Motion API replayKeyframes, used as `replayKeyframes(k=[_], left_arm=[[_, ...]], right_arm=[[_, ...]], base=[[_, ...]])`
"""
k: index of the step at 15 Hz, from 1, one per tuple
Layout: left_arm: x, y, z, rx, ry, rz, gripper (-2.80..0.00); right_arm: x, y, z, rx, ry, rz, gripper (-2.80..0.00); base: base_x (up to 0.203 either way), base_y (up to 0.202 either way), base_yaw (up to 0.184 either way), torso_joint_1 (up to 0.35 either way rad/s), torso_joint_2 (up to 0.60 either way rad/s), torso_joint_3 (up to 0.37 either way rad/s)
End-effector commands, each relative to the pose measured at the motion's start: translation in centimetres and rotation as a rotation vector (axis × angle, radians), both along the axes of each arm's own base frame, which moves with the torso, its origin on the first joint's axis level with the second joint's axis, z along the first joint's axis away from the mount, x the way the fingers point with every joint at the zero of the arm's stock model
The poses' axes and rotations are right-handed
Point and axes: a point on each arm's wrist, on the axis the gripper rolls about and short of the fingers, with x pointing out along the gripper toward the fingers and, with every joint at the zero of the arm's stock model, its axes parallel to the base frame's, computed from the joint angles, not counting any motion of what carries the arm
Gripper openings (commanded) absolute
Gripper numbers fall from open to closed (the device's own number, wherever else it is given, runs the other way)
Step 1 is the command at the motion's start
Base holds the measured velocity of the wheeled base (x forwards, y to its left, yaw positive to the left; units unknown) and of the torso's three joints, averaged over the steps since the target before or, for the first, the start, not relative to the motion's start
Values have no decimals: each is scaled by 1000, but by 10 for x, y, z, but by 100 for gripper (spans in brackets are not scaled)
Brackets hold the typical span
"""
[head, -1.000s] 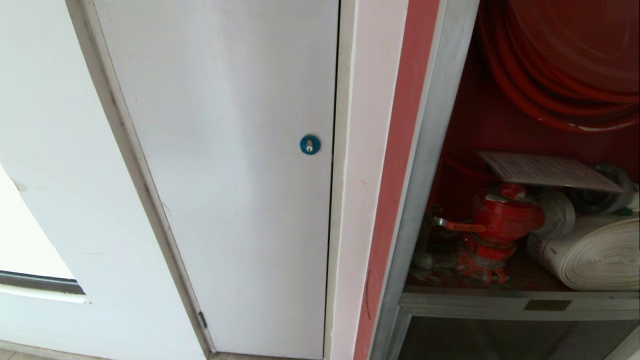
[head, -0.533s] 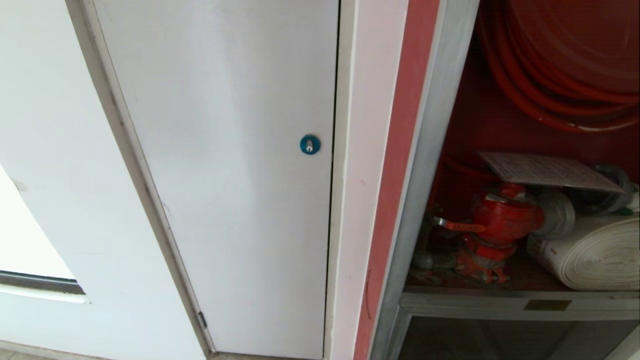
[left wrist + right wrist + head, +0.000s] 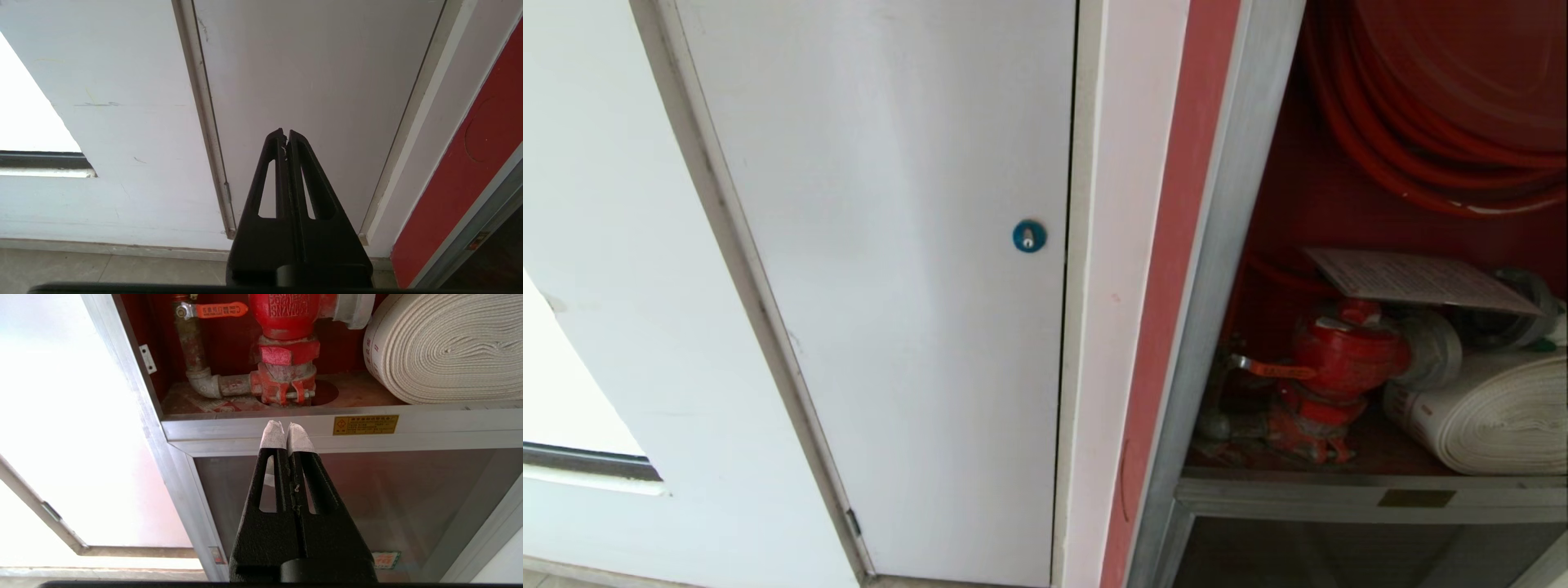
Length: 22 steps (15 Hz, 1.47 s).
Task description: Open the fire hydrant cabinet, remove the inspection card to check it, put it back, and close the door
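The cabinet (image 3: 1241, 245) stands open in your head view: no glass pane covers the upper bay, and red hose coils (image 3: 1421, 122), the red valve (image 3: 1339, 359) and the white hose roll (image 3: 1494, 416) are all exposed. The door itself is in none of the views, presumably swung out of frame.

The card (image 3: 1417, 279) lies flat, perched above the valve and hose roll and below the coils. It is a thin pale grey sheet with fine printed rows, one corner pointing toward the cabinet's left frame. It rests on the fittings rather than in any holder, so you should expect it to slide or tip if nudged from one side. A thin sheet like this needs a pinch on an overhanging edge.

The right gripper (image 3: 287, 430) has its white-padded tips pressed together, holding nothing. It points at the aluminium sill (image 3: 367, 437) below the valve, in front of the lower glass panel (image 3: 367, 498). My reading: it sits low, below card level, so it has to rise and spread its tips before reaching in.

The left gripper (image 3: 286, 136) is likewise closed and empty, parked facing the white door (image 3: 318, 81), away from the work.

Judgement: door opened; card pick not yet begun.
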Motion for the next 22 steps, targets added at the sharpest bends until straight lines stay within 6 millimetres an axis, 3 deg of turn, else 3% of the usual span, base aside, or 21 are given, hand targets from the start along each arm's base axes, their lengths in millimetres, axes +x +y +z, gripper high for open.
replayKeyframes(k=[1, 22], left_arm=[[1, 0, -2, 1, 6, 0, -280], [1, 0, -2, 1, 6, 0, -280]], right_arm=[[0, 0, -1, -4, 6, 1, -280], [0, 0, -1, -3, 9, 3, -280]], base=[[0, 0, 0, 0, 0, 0], [0, 0, 0, 0, 0, 0]])
